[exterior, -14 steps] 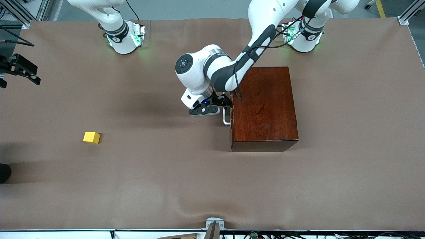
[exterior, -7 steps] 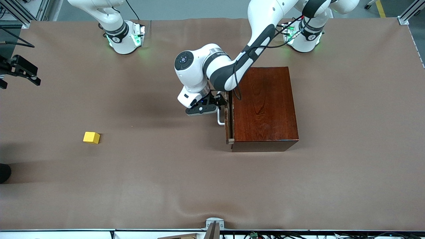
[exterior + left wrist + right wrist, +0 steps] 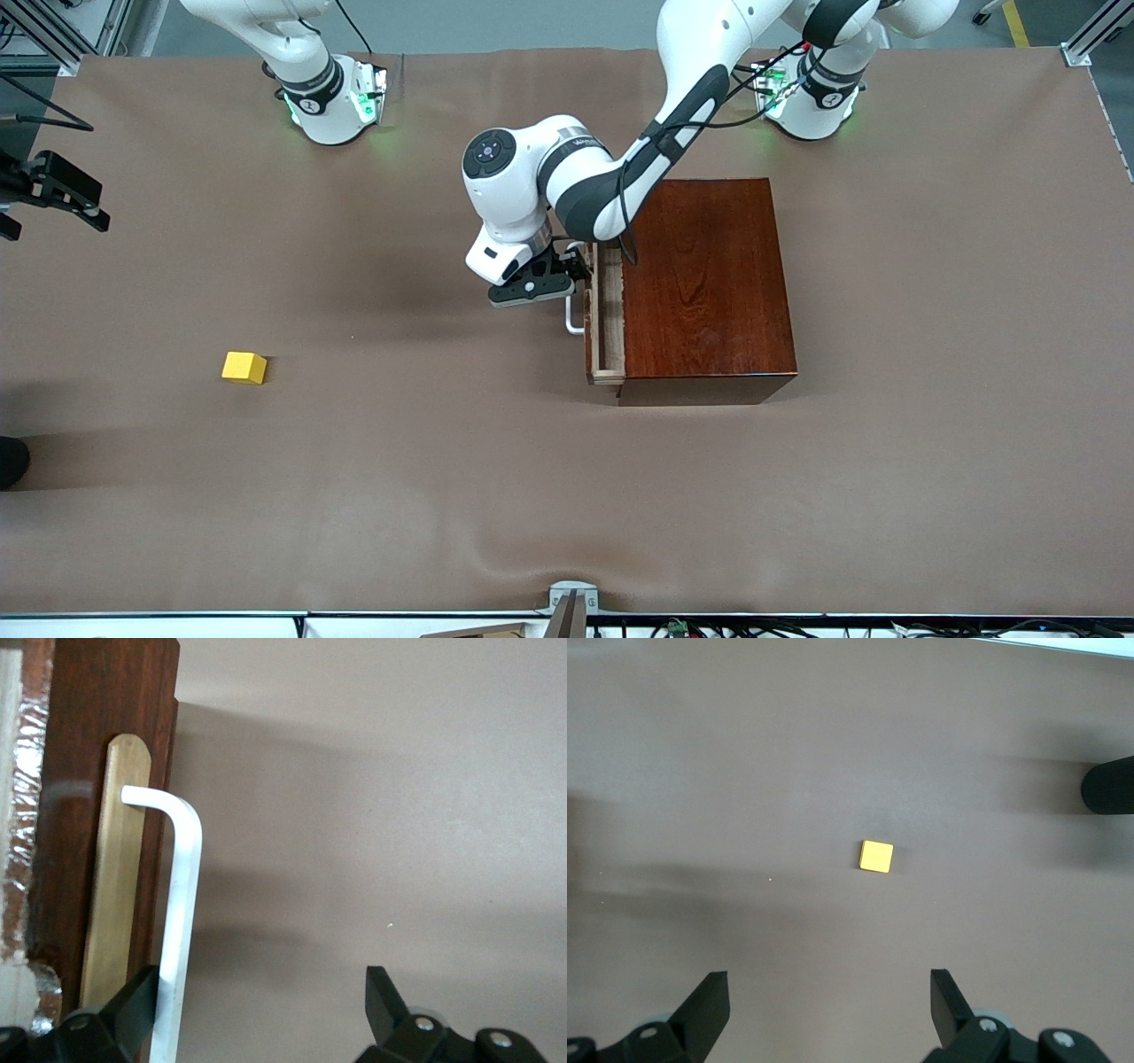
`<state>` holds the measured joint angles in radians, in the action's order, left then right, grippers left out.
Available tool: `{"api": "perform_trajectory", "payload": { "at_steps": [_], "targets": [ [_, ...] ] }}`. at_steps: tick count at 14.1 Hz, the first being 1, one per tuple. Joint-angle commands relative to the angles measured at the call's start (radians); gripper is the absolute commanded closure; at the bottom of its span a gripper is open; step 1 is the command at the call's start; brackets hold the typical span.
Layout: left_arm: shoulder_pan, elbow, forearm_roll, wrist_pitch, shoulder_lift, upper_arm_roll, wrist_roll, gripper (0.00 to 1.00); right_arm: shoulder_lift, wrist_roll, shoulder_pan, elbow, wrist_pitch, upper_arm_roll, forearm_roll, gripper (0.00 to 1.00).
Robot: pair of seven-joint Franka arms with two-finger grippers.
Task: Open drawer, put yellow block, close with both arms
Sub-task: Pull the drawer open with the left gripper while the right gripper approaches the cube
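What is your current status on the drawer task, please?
Left pincer open, one finger hooked on drawer handle, drawer partly out. Right pincer open above yellow block. Nothing blocking.

Drawer (image 3: 606,315) interior mostly inside box (image 3: 709,283)

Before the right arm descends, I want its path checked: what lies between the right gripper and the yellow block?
Nothing: in the right wrist view the open right gripper hangs over bare brown table cover, the yellow block on it and a black round object off at the right edge.

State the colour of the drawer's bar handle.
White; the handle shows best in the left wrist view.
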<state>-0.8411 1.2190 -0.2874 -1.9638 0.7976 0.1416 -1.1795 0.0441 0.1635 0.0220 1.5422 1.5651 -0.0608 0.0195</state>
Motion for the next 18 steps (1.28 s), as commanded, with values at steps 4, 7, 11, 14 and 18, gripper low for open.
{"api": "perform_trajectory", "payload": {
  "at_steps": [4, 7, 11, 14, 18],
  "targets": [
    [-0.01, -0.076, 0.025, -0.067, 0.058, 0.006, -0.025, 0.0, -0.032, 0.007, -0.014, -0.007, 0.006, 0.007, 0.0, 0.0],
    [-0.016, -0.084, 0.025, -0.081, 0.065, 0.007, -0.043, 0.0, -0.046, 0.008, -0.014, -0.007, 0.007, 0.006, 0.0, 0.0],
    [-0.03, -0.096, 0.027, -0.092, 0.069, 0.003, -0.046, 0.0, -0.079, 0.008, -0.016, -0.007, 0.026, 0.006, 0.0, 0.0],
    [-0.041, -0.128, 0.027, -0.107, 0.087, 0.003, -0.074, 0.0, -0.101, 0.01, -0.011, -0.007, 0.044, 0.007, 0.002, 0.0],
    [-0.045, -0.148, 0.027, -0.11, 0.101, 0.003, -0.075, 0.0, -0.148, 0.01, -0.005, -0.007, 0.053, 0.007, 0.002, 0.0]
  ]
}}
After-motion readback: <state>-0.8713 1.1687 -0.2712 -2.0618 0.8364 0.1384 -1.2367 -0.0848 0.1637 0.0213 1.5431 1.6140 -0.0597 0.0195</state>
